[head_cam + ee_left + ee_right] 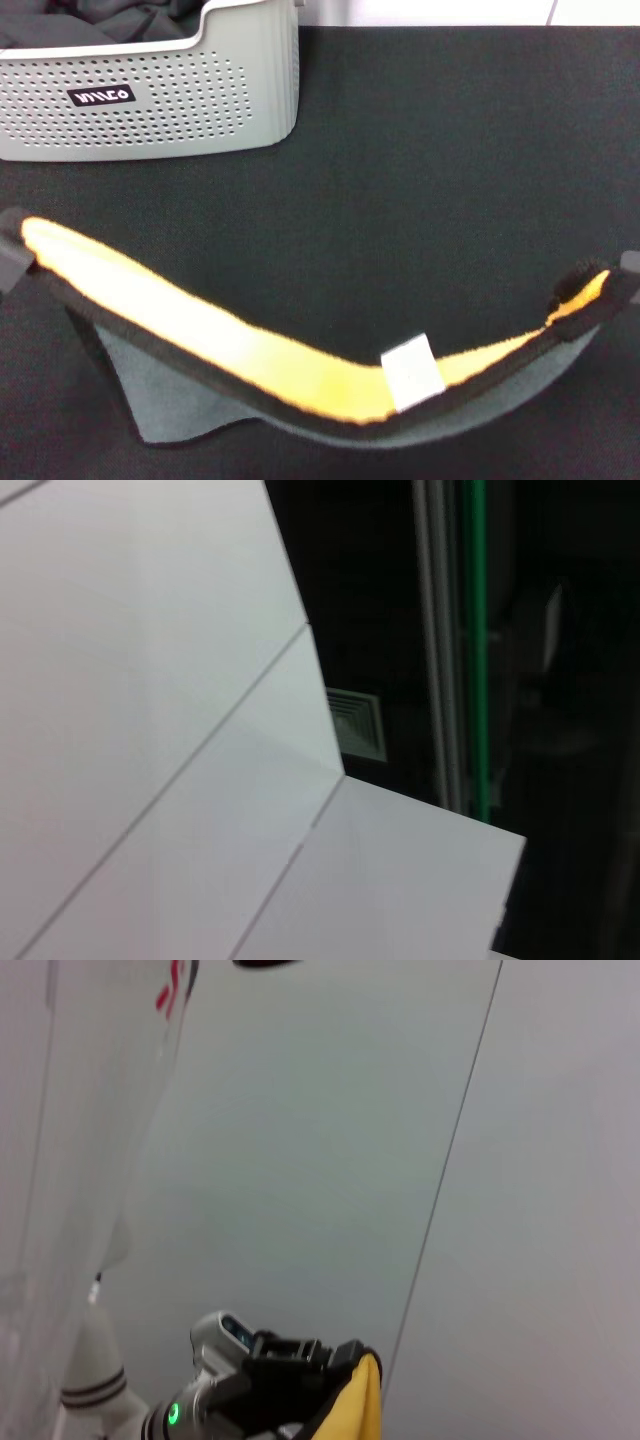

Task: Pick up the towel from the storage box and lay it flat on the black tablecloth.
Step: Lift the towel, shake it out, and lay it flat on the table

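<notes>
Towel point(300, 370) stretched between left and right fingers.

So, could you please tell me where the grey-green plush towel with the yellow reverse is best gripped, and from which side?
At the two hemmed upper corners, one from each outer side, as the left end effector and right end effector hold it. The grey-green plush towel is wide and limp; it sags mid-span, its lower edge resting on the black tablecloth.

towel point(300, 375): stretched, sagging, yellow side up, lower edge touching black tablecloth point(430, 180) | storage box point(150, 100): far left, upright
</notes>
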